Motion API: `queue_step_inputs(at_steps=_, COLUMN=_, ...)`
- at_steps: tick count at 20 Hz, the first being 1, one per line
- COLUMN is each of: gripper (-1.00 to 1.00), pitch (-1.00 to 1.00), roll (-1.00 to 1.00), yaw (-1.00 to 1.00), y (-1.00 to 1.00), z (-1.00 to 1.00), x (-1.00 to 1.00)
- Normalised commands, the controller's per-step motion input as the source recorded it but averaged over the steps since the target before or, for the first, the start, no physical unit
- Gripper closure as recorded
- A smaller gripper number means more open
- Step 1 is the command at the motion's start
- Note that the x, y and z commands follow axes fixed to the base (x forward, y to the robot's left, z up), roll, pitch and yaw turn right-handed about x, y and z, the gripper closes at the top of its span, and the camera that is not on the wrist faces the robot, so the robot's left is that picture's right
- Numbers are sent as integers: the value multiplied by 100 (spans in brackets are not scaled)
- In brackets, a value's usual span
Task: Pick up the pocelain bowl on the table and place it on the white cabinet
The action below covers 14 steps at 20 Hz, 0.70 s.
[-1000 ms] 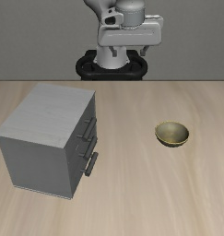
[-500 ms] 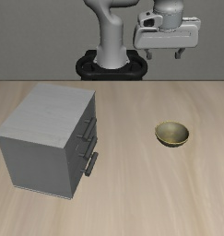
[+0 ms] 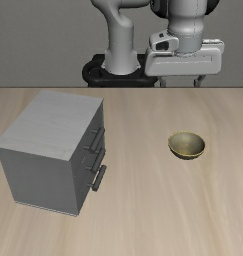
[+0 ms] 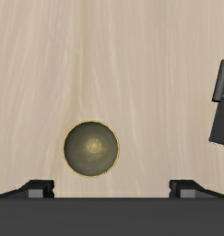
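From the exterior view: shows the pincer [image 3: 183,84] hanging high over the worktop [image 3: 143,215], fingers pointing down and spread wide, gripping nothing. Places the porcelain bowl [image 3: 187,146] well below the pincer, upright on the bare wood, apart from both fingers. Shows an olive-gold glaze and a dark hollow with nothing visible inside. Puts the white cabinet [image 3: 55,150] off toward the exterior view's left of the pincer, well apart from the bowl, standing on the worktop with its flat top bare. Shows dark drawer handles on the cabinet face that is turned toward the bowl. Finds the robot's dark round base [image 3: 121,70] behind, near the pincer's level in the picture.

From the wrist view: looks straight down on pale wood grain past the two fingertips [image 4: 35,187], set far apart with only air between them. Finds the pincer [image 4: 112,189] open above the bowl [image 4: 91,148], which sits just beyond the fingertips, within the span between them and closer to one than the other, touching neither. Catches a dark angular shape [image 4: 222,106] off to one side, too cropped to name.
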Motion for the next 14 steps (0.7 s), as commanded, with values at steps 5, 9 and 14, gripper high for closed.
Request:
queue_step_inputs(at_steps=5, gripper=-100, pitch=0, roll=0, yaw=0, y=0, z=-60, x=-40)
queue_step_inputs(at_steps=9, gripper=-100, pitch=0, roll=0, yaw=0, y=0, z=-100, x=0)
queue_step_inputs(at_steps=14, gripper=-100, pitch=0, roll=0, yaw=0, y=0, z=-100, x=0)
